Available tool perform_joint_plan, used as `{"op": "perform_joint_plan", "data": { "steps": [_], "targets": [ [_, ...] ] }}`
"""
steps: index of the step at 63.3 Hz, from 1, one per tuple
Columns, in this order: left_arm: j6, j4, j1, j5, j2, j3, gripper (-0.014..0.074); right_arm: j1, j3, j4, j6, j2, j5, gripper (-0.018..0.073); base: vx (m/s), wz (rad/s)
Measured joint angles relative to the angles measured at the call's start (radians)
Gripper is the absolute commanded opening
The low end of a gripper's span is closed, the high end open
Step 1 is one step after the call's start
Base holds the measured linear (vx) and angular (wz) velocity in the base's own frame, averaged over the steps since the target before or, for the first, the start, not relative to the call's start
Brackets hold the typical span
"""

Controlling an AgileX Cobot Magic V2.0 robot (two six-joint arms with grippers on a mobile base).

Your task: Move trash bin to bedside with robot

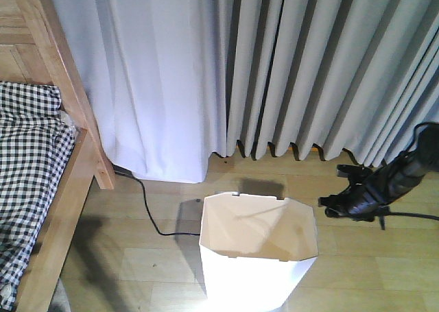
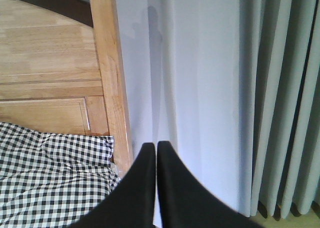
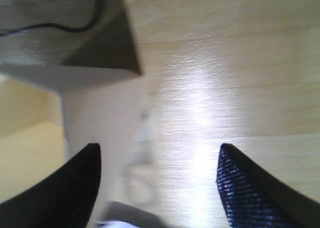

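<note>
The white trash bin (image 1: pixel 241 279) stands on the wooden floor at the bottom centre, its cream inside empty. The bedside is at the left: a light wooden bed frame (image 1: pixel 63 212) with checked bedding (image 1: pixel 27 154). My right gripper (image 1: pixel 334 187) hovers just right of the bin's rim, apart from it. In the right wrist view the right gripper (image 3: pixel 159 150) is open, with the bin's white wall (image 3: pixel 100 118) and bare floor between its fingers. My left gripper (image 2: pixel 156 145) is shut on nothing and faces the bed post (image 2: pixel 112 77) and the bedding (image 2: pixel 50 178).
Grey curtains (image 1: pixel 288 65) hang to the floor behind the bin. A black cable (image 1: pixel 147 209) runs over the floor from the bed post towards the bin. Open wooden floor (image 1: pixel 130 264) lies between bin and bed.
</note>
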Motion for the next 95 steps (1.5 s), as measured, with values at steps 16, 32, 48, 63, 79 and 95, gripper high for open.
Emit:
{"op": "perform_joint_plan", "data": {
  "steps": [16, 32, 48, 63, 79, 95],
  "targets": [
    [0.000, 0.000, 0.000, 0.000, 0.000, 0.000, -0.0006, 0.003, 0.294, 0.006, -0.138, -0.340, 0.027, 0.0476, 0.00, 0.00],
    [0.000, 0.000, 0.000, 0.000, 0.000, 0.000, -0.0006, 0.003, 0.513, 0.006, -0.168, -0.822, 0.101, 0.0476, 0.00, 0.00],
    [0.000, 0.000, 0.000, 0.000, 0.000, 0.000, -0.0006, 0.003, 0.670, 0.004, -0.173, -1.365, 0.205, 0.0476, 0.00, 0.00],
    [0.000, 0.000, 0.000, 0.000, 0.000, 0.000, -0.0006, 0.003, 0.808, 0.001, -0.173, -1.862, 0.224, 0.0476, 0.00, 0.00],
    [0.000, 0.000, 0.000, 0.000, 0.000, 0.000, -0.0006, 0.003, 0.987, 0.142, -0.141, -2.248, 0.080, 0.0476, 0.00, 0.00],
    [0.000, 0.000, 0.000, 0.000, 0.000, 0.000, -0.0006, 0.003, 1.096, 0.156, -0.146, -2.396, 0.099, 0.0476, 0.00, 0.00]
  ]
}}
